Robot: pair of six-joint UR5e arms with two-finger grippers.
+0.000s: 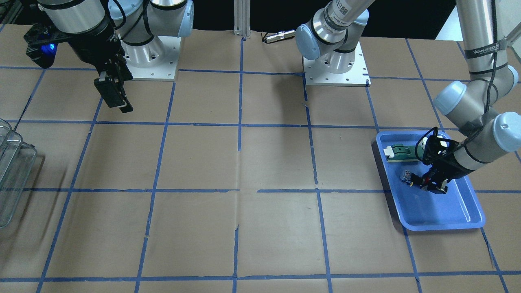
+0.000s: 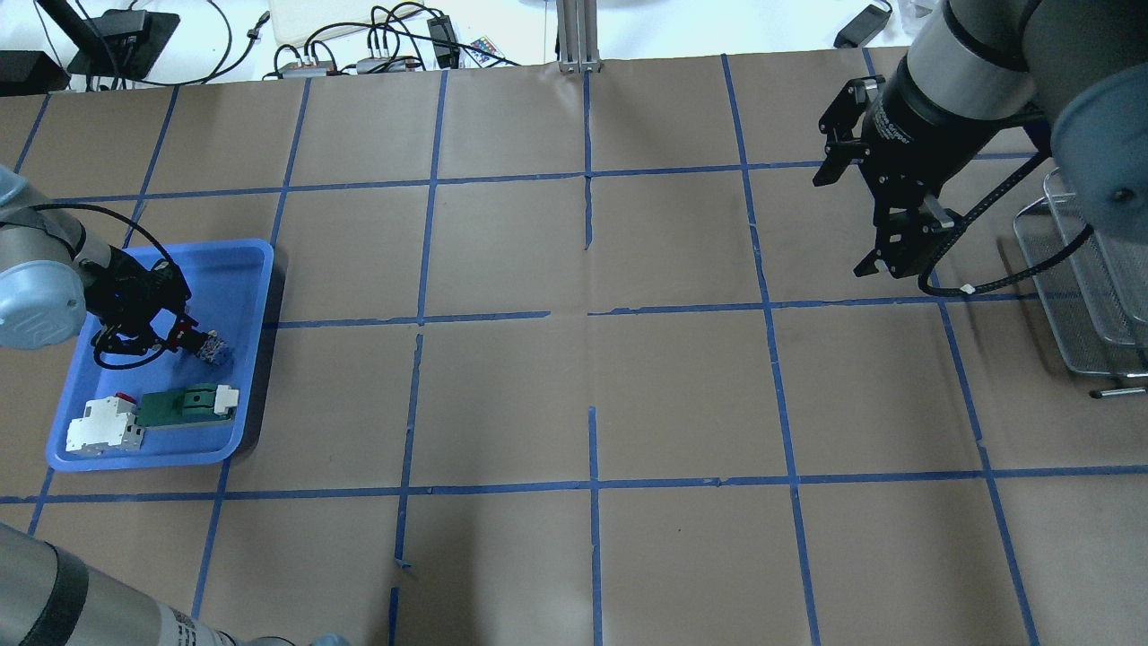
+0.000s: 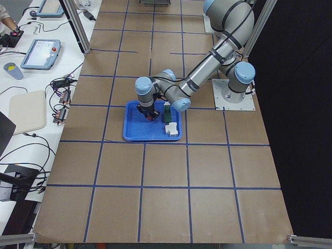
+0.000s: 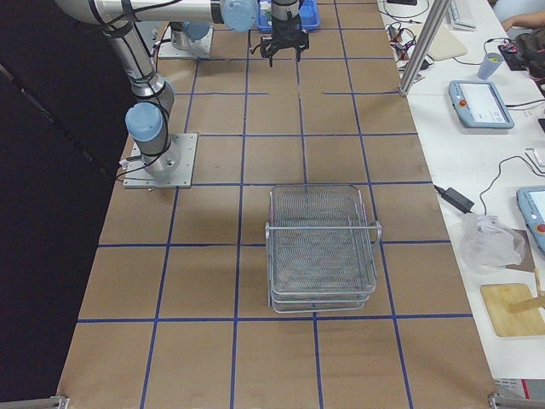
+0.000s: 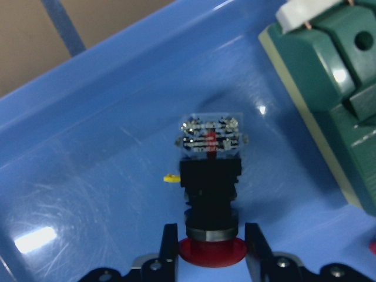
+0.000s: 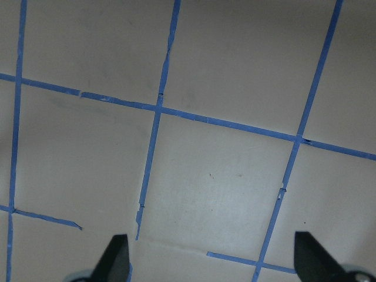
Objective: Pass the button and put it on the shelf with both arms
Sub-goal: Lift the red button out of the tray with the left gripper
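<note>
The button (image 5: 210, 170) has a red head, a black barrel and a clear rear block. It lies low in the blue tray (image 2: 242, 260), and also shows in the overhead view (image 2: 210, 346) and the front view (image 1: 406, 177). My left gripper (image 5: 211, 244) is shut on its red head, one finger on each side; it also shows in the overhead view (image 2: 184, 339). My right gripper (image 2: 897, 260) hangs open and empty above the table, left of the wire-mesh shelf (image 2: 1090, 269). The shelf also shows in the right side view (image 4: 322, 247).
A green-and-white flat part (image 2: 188, 402) and a white-and-red block (image 2: 103, 426) lie in the tray beside the button. The table is brown paper with blue tape lines (image 2: 589, 314). Both arm bases (image 1: 336, 69) stand at the robot's side.
</note>
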